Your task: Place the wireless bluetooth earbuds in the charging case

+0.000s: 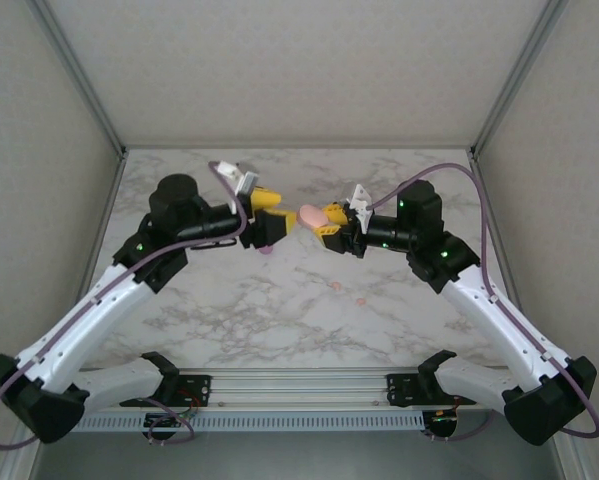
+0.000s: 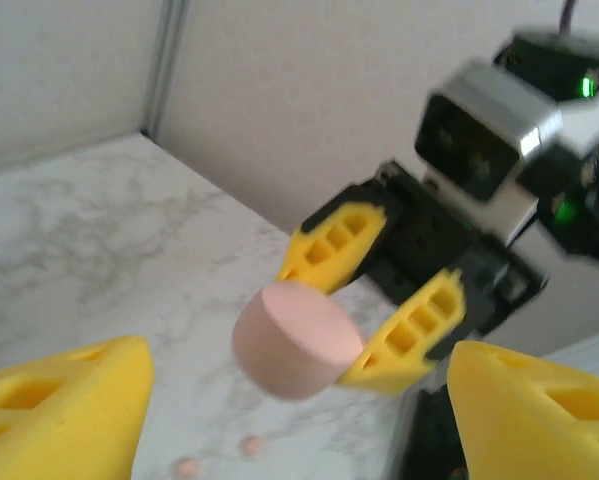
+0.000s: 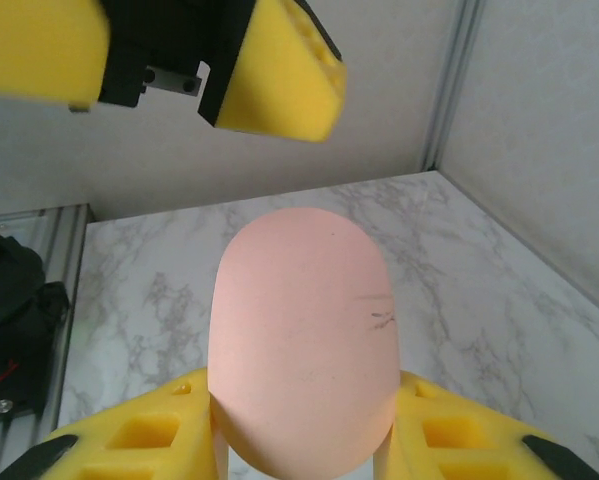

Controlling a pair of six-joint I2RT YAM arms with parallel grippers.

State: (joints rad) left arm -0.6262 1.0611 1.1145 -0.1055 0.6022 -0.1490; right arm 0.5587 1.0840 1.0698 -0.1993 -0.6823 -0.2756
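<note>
Above the middle of the marble table [image 1: 279, 330], the right gripper [image 1: 324, 218] clamps the closed peach-pink charging case [image 3: 301, 340] while the left gripper [image 1: 275, 217] faces it, jaws wide and empty; what look like two tiny earbuds [image 1: 334, 287] lie on the table below, so opening the case probably comes next.

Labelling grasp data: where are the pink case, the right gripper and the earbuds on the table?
pink case [image 3: 301, 340]: right wrist view, middle of its face.
right gripper [image 2: 317, 325]: left wrist view, midway between fingertips.
earbuds [image 1: 336, 287]: top view, left bud.
</note>
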